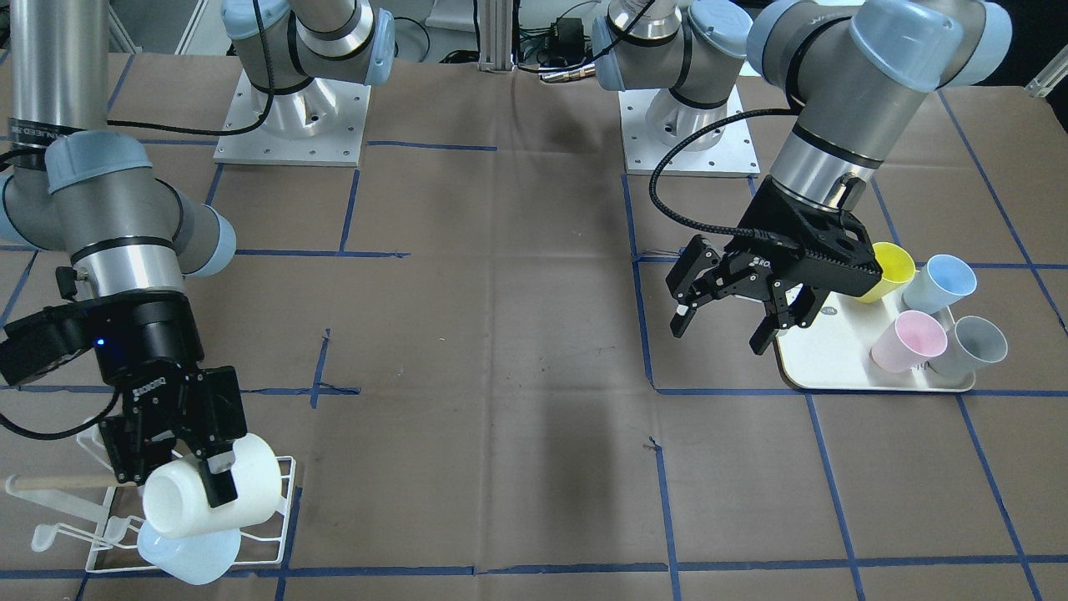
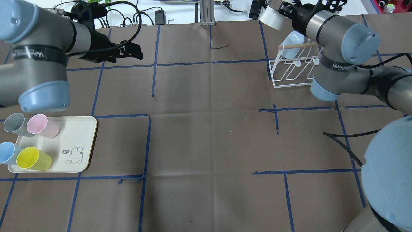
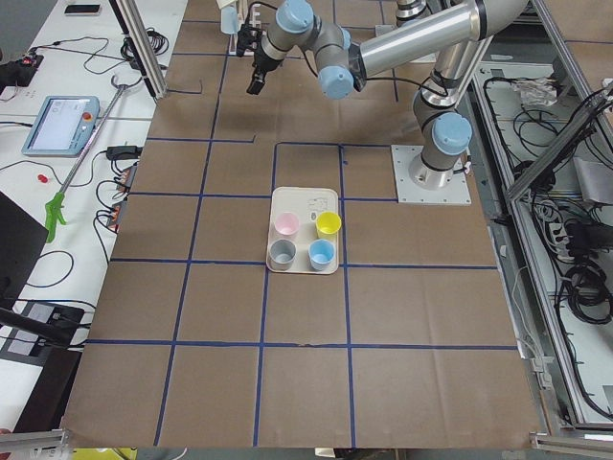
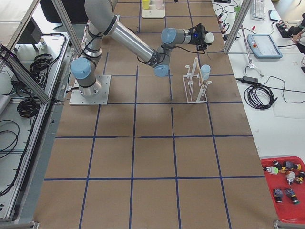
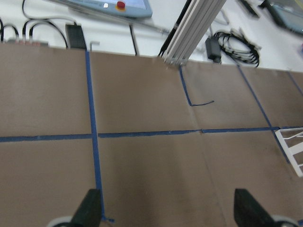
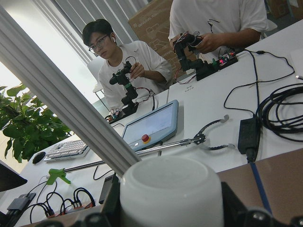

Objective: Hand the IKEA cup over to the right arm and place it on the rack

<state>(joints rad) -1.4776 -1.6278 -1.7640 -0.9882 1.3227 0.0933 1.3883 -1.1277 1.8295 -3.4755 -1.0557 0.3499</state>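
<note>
The white IKEA cup [image 1: 200,497] lies on its side, with my right gripper [image 1: 178,487] shut on it, just above the white wire rack [image 1: 275,522]. In the overhead view the cup [image 2: 271,19] hangs past the rack's [image 2: 294,69] far end. The right wrist view shows the cup's base [image 6: 170,189] between the fingers. A light-blue cup [image 1: 188,555] sits upside down on the rack under the wooden dowel [image 2: 299,45]. My left gripper [image 1: 722,332] stands open and empty beside the tray, with bare paper between its fingers [image 5: 90,210].
A cream tray [image 1: 834,363] holds yellow [image 1: 889,271], blue [image 1: 943,280], pink [image 1: 909,338] and grey [image 1: 972,342] cups. Blue tape lines cross the brown paper. Beyond the table's far edge stand an aluminium post [image 6: 71,109], cables and seated people [image 6: 128,66].
</note>
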